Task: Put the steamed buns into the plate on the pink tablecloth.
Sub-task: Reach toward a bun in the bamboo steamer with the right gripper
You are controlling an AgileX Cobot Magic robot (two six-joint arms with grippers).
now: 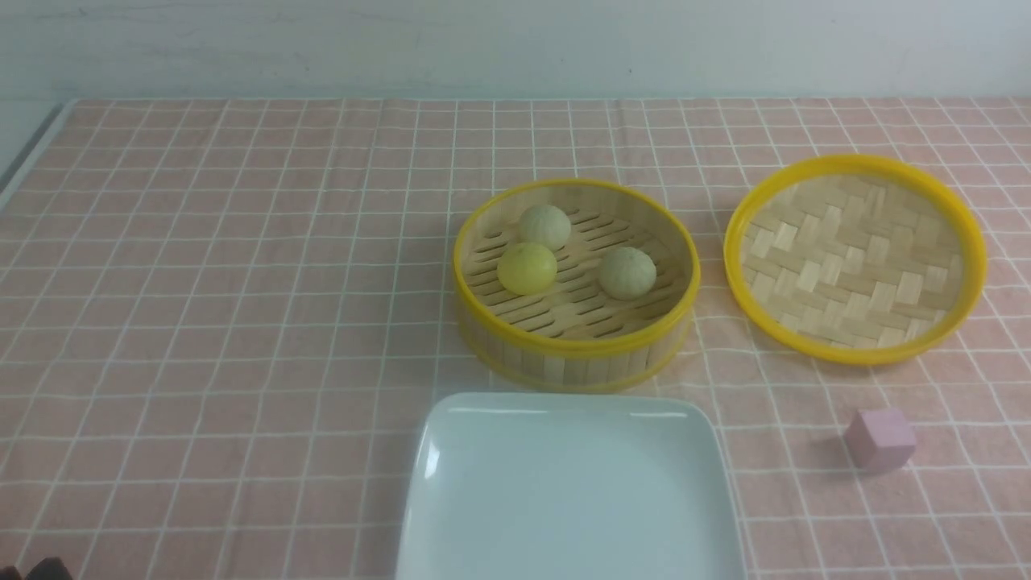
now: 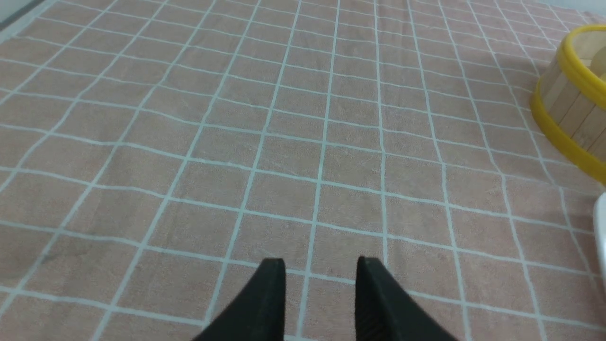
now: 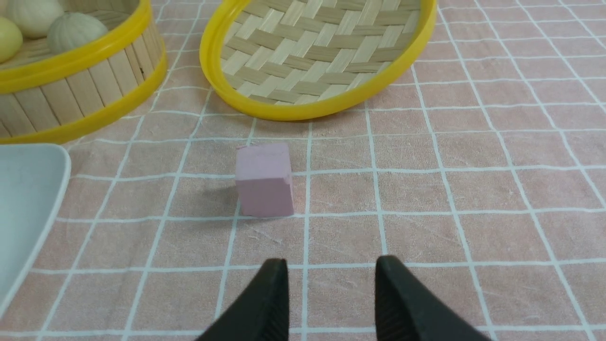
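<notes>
Three steamed buns lie in the round bamboo steamer basket (image 1: 576, 354): a yellow bun (image 1: 527, 268) and two greyish-beige ones (image 1: 545, 226) (image 1: 627, 272). The white plate (image 1: 568, 499) rests on the pink tablecloth (image 1: 242, 282) just in front of the basket, with nothing on it. My left gripper (image 2: 321, 265) hovers open over bare cloth left of the basket (image 2: 575, 99). My right gripper (image 3: 331, 265) is open too, empty, a little in front of the pink cube (image 3: 263, 180). In the right wrist view the plate's corner (image 3: 28, 189) and the buns (image 3: 73, 31) show.
The woven bamboo lid (image 1: 855, 256) lies upside down right of the basket. A small pink cube (image 1: 879, 439) sits in front of the lid, right of the plate. The table's left edge (image 1: 28, 153) shows at far left.
</notes>
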